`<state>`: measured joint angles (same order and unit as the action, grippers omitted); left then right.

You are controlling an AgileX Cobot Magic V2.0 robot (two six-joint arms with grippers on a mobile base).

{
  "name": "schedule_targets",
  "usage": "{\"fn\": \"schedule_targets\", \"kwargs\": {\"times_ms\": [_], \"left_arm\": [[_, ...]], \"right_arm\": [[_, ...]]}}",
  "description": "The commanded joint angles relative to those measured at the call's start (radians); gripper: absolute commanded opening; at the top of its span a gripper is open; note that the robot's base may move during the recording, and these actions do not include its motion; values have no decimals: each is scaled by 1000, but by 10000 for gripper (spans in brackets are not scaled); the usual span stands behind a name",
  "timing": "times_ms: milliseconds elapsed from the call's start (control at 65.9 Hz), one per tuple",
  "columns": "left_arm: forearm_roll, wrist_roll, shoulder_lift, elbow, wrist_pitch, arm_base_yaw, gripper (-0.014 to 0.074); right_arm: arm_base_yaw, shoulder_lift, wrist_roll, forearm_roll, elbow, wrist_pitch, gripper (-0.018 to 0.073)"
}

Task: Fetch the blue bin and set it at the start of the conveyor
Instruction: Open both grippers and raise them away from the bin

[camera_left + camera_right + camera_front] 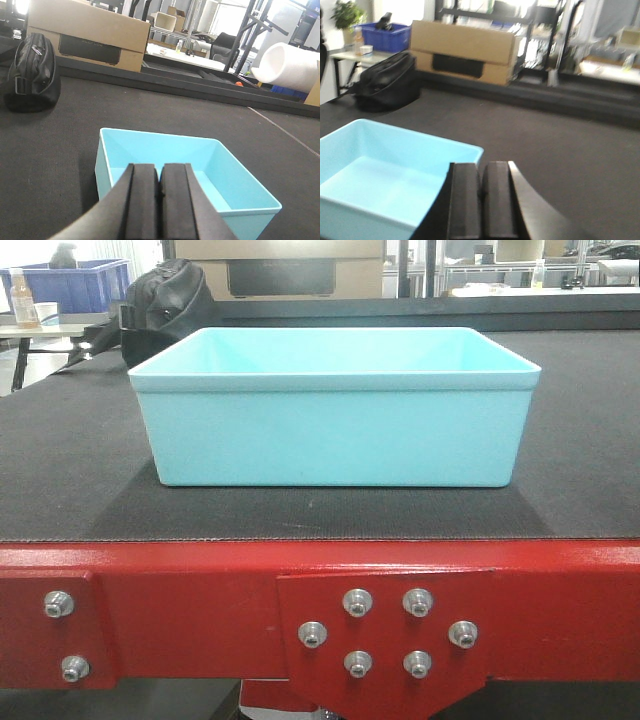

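Left gripper (159,210): its 2 black foam pads are pressed together with no gap and nothing between them. It sits above the near edge of the pale turquoise rectangular plastic bin (330,410), pointing along the belt, clear of the bin.

Right gripper (482,207): its 2 black pads are likewise closed against each other and grip nothing. It is positioned just beside the bin's right corner, over bare belt.

The bin stands upright on the dark grey textured conveyor belt (60,470), near the belt end bordered by the red metal frame (180,610) with silver hex bolts (358,602). Its visible interior holds nothing.

A black soft bag (165,300) lies on the belt behind the bin, well apart from it. A brown cardboard box (90,35) stands beyond the belt's far edge.
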<state>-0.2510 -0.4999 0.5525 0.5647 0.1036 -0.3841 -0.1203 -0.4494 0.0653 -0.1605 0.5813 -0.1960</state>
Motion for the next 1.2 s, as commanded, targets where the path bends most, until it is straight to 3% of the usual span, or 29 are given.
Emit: {"fn": "schedule_targets", "kwargs": {"times_ms": [0,76,167,273,561,698,1183], "left_arm": [[-4,1,-7,0,-21,2,-111],[-4,1,-7,0,-21,2,-111],[-4,1,-7,0,-21,2,-111],[-4,1,-7,0,-21,2,-111],[-4,1,-7,0,-21,2,-111],[-4,1,-6,0,-19,2,-111],[-4,1,-6,0,-21,2,-111]], "right_arm": [[105,64,-185,181,-85,110,-166],[182,114,-210,206,-198,235,-166],[228,188,-166,210,-294,232,-166],[230,268,-127,210,-380,171,-166],[198,449,-127,210,-575,166,-166],[167,449,-127,210,-581,144,-166],[166,449,-127,210,-581,154,-166]]}}
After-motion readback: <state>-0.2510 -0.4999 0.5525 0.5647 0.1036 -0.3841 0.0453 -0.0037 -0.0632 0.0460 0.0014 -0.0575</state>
